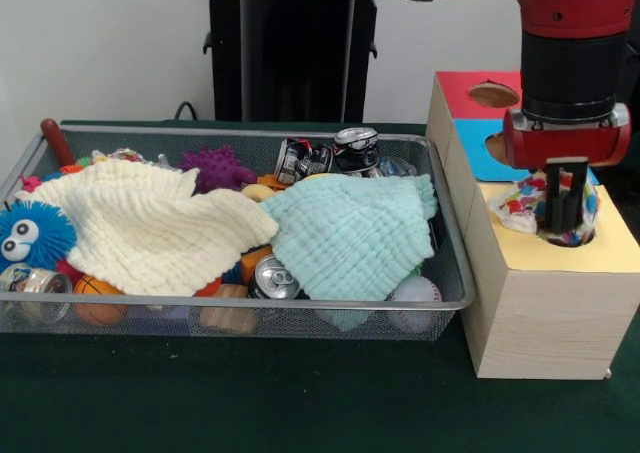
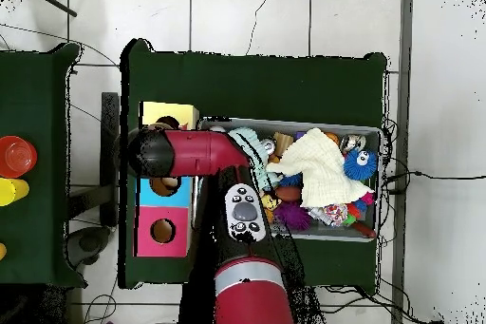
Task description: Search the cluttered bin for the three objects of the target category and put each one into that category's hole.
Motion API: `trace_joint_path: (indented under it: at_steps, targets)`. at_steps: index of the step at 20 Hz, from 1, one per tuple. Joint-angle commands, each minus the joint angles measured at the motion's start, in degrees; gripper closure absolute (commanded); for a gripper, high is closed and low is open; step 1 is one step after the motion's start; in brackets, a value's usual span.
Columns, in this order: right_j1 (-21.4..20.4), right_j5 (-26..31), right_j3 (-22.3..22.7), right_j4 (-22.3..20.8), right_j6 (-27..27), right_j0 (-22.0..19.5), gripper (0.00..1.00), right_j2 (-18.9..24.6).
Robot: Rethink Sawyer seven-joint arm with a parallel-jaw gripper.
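Note:
My gripper (image 1: 566, 211) hangs straight down over the yellow section (image 1: 600, 248) of the wooden sorting box, at its hole. It is shut on a crinkly multicoloured bag (image 1: 520, 205) that bulges out of that hole around the fingers. In the overhead view the red arm (image 2: 190, 152) covers the gripper and the bag. The wire bin (image 1: 455, 273) stands left of the box. In it, crushed cans (image 1: 330, 156) lie at the back and another can (image 1: 272, 278) at the front.
A cream cloth (image 1: 150, 228) and a mint cloth (image 1: 350, 233) cover much of the bin. Around them lie a purple spiky toy (image 1: 215, 168), a blue fuzzy toy (image 1: 30, 233), an orange ball (image 1: 95, 293) and a white ball (image 1: 415, 293). The box's red hole (image 1: 492, 95) and blue hole (image 1: 495, 145) are uncovered.

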Motion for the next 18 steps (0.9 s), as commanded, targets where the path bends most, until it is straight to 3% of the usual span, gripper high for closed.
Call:
trace_joint_path:
  at_steps: [1,10,18]
  targets:
    - [4.76,-2.77,1.14,-4.14,4.87,0.63,1.0,-0.65]
    - [5.31,-0.83,0.1,-2.87,3.75,0.14,1.0,-0.18]
    - [-3.52,4.11,5.81,-1.25,3.4,-0.55,1.0,1.24]
